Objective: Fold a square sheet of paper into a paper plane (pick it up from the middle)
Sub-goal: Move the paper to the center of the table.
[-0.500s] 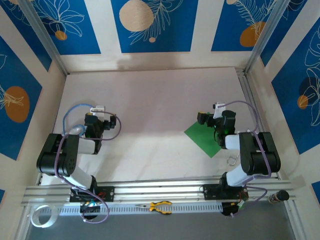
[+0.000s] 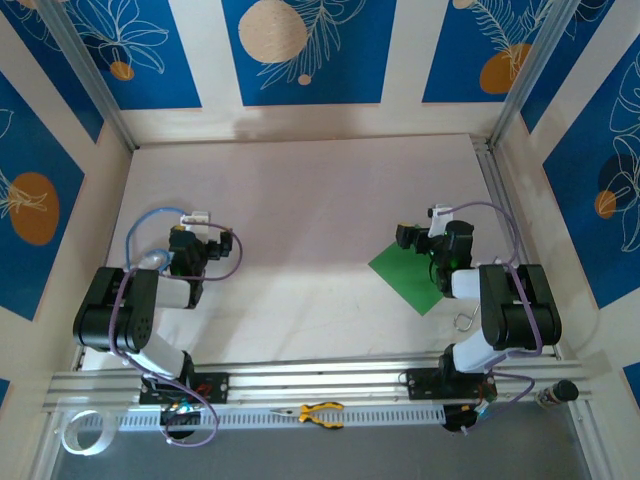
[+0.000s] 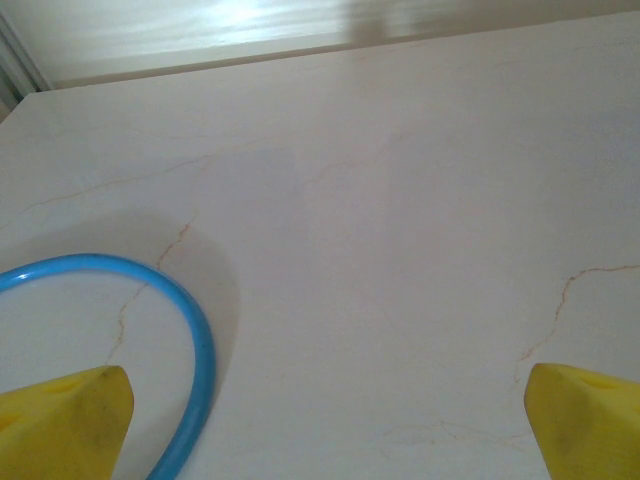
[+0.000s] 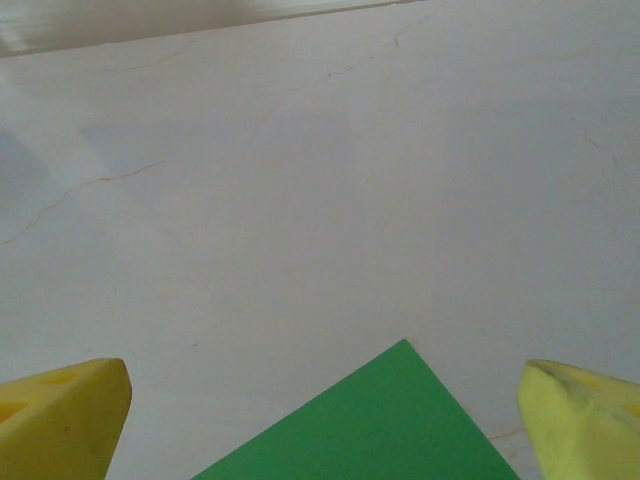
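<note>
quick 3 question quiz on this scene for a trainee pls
1. True or false: the right pincer is shut on the square sheet of paper.
2. What lies at the near edge between the two arm bases? A) yellow-handled pliers B) a screwdriver C) a cup
3. Which pincer has a blue cable curving past one finger?

Key
1. False: it is open, and the sheet lies flat on the table.
2. A
3. The left pincer.
</note>
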{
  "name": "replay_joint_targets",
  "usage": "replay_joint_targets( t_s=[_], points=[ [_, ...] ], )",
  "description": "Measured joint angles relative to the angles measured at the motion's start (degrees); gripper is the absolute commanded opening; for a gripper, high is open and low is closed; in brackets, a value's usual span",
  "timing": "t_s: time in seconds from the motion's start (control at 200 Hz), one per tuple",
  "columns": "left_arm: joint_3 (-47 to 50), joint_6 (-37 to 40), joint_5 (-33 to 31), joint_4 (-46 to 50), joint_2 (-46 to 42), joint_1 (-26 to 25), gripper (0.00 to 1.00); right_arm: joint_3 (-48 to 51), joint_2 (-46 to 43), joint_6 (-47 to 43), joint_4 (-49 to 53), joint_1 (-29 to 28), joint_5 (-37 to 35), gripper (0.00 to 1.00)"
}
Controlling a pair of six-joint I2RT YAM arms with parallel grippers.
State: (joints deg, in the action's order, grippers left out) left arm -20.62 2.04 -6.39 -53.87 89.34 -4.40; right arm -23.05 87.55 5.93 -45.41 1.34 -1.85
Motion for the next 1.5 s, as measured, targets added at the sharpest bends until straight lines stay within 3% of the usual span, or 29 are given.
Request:
replay_joint_targets(
  t_s=[1.191,1.281,1.501],
  points=[
    [1.25,1.09,2.19,-1.36,-0.50,0.00,1.00,0.24,-0.68,-1.01,-0.28,-2.12,-0.02,1.00],
    [1.84,1.09,2.19,0.76,-3.30,0.00,1.00,-0.22,-3.65,-1.36,3.48,-2.47,0.09,1.00],
    [-2.47,-0.92,1.73,14.49,-15.10,0.00,1.00,-13.46,-11.28,3.30,27.10,-2.29,0.85,0.99]
  ],
)
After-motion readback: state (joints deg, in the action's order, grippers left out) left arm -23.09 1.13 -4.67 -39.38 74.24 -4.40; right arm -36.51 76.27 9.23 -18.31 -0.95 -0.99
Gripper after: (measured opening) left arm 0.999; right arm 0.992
